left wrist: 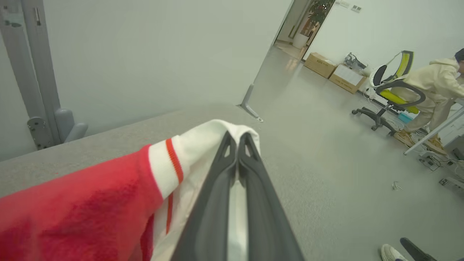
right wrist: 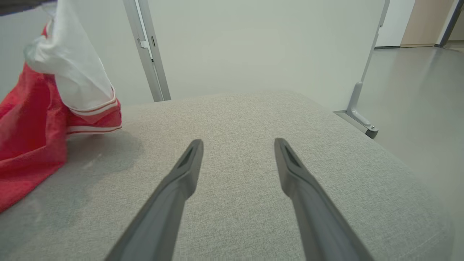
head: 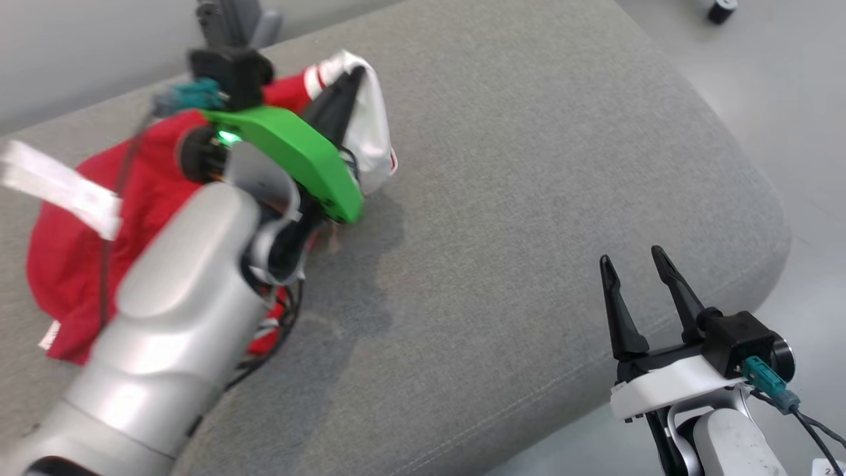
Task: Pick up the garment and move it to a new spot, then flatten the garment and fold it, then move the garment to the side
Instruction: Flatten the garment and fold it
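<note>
Grey woven fabric covers the cushion (head: 529, 165) before me in the head view. Most of it lies bare on my right, out to a rounded far corner and the long edge where the floor (head: 793, 99) begins. The garment (head: 86, 251), red with white trim, is bunched on the cushion's left part and partly lifted. My left gripper (head: 353, 76) has its fingers pressed together on a white fold at the top of the heap. My right gripper (head: 631, 258) hangs at the near right edge with its fingers spread, touching nothing. In the left wrist view my two fingers pinch the white cloth, and the red body trails down to the left. Beyond are the cushion's far edge, a wall, and open floor running to a chair (left wrist: 395, 98) with a person (left wrist: 435, 83) seated, well apart from me. In the right wrist view my spread fingers point across bare cushion. The garment drapes at the far left with its striped hem hanging above the fabric. The rounded right edge drops to the floor near a metal post (right wrist: 359, 108).
</note>
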